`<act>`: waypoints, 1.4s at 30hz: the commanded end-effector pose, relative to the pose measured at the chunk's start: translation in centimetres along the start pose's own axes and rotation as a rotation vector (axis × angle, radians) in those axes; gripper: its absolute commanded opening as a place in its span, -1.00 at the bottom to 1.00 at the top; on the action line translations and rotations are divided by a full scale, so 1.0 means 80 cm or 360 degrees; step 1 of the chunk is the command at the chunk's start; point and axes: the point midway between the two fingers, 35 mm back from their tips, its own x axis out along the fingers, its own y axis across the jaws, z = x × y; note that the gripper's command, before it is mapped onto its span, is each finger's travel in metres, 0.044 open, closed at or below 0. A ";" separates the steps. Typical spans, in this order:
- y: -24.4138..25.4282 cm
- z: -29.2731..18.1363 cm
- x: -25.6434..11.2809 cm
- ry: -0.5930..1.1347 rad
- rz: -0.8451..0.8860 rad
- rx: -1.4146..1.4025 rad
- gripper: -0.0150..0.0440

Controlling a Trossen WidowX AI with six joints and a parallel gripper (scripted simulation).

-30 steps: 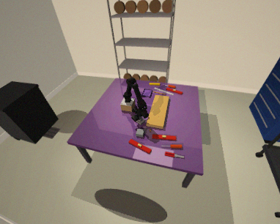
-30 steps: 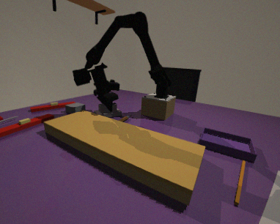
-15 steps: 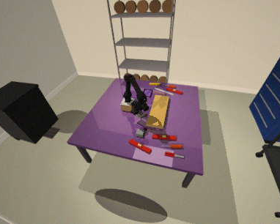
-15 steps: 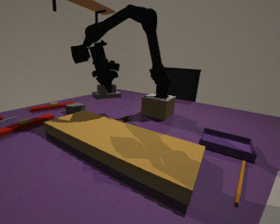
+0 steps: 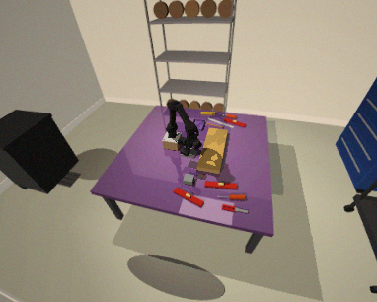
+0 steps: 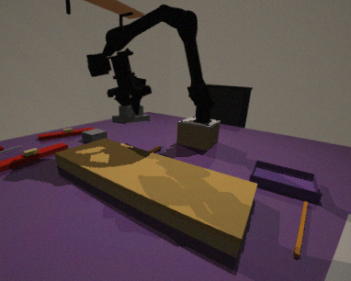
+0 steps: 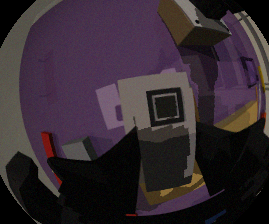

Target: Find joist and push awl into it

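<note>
My gripper (image 5: 190, 148) (image 6: 134, 108) (image 7: 161, 127) is shut on the grey stud finder (image 5: 188, 155) (image 6: 131, 118) (image 7: 131, 96), whose dark square display faces the wrist camera. It holds it beside the panel, on the arm-base side; its exact height is hard to tell. The yellow-brown floor panel (image 5: 216, 148) (image 6: 195, 188) (image 7: 241, 117) lies on the table, with shadows across its top. The awl (image 5: 202, 176) (image 6: 156, 150) lies near the panel's near end in the top view, its brown handle partly hidden behind the panel in the exterior view. The dark purple tray (image 5: 199, 125) (image 6: 287, 187) stands beyond the panel's other end.
A grey block (image 5: 188, 180) (image 6: 95, 135) (image 7: 77, 149) stands near the awl. Red levels (image 5: 221, 185) (image 6: 28, 157), an orange screwdriver (image 5: 237, 197) and a red-handled tool (image 5: 229, 208) lie toward the front edge. A pencil (image 6: 301, 230) lies by the tray. The arm's base block (image 5: 171, 143) (image 6: 198, 136) stands left.
</note>
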 end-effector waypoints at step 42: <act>-0.008 -0.102 -0.029 0.0251 0.0406 -0.2653 -0.49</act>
